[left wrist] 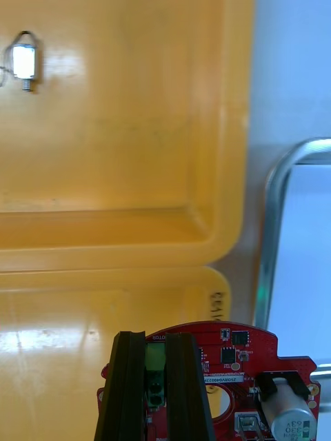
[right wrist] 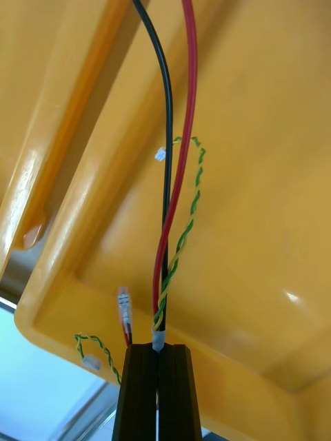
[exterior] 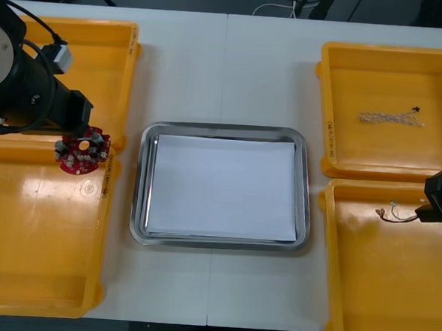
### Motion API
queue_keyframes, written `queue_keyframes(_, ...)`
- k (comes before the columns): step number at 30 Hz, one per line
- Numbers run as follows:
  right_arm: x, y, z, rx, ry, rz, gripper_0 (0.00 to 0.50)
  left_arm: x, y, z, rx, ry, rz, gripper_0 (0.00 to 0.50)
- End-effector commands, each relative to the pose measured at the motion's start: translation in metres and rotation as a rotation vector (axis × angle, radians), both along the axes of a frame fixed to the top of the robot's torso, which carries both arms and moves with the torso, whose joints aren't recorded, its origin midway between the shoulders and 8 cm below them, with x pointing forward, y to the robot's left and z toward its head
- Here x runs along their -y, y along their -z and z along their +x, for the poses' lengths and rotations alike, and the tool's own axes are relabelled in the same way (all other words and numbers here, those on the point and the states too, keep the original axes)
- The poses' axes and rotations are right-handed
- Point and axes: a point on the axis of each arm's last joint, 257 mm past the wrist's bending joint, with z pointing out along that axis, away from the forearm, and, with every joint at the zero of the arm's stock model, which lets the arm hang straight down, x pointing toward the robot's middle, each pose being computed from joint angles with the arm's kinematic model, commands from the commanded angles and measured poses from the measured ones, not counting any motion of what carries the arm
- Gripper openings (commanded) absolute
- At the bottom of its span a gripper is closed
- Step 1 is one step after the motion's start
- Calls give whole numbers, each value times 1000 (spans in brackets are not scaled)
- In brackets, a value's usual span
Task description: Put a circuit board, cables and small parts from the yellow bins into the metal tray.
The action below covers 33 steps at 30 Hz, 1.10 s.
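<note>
Left gripper (left wrist: 155,341) clamped on the circuit board (exterior: 82,152) near one edge, over the near left bin's (exterior: 37,229) far rim beside the tray (exterior: 140,205); right gripper (right wrist: 158,351) pinching the cables (right wrist: 181,172) over the near right bin (exterior: 393,296); either narrow hold may slip or swing in transit.

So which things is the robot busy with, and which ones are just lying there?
Busy with:
- round red circuit board, in left gripper
- red, black and green-yellow cables, in right gripper
- shiny metal tray, where they go

Just lying in yellow plastic bins:
- pale twisted cable
- small metal part
</note>
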Motion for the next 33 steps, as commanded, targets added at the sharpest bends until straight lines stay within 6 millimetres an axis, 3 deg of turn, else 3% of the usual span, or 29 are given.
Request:
queue_keyframes(1,11,-39,1,82,-160,-122,0,26,-23,4,10,-18,-36,0)
queue_keyframes(10,12,-65,-6,113,-406,-240,0,78,-12,-7,-42,21,-16,0)
queue_keyframes(16,23,-89,-3,134,-455,-320,0,94,7,-11,-47,39,27,0)
queue_keyframes(24,38,-105,-3,141,-558,-444,0,117,27,-9,-10,65,61,0)
queue_keyframes(33,28,-115,2,194,-776,-545,0,147,46,-8,34,50,47,0)
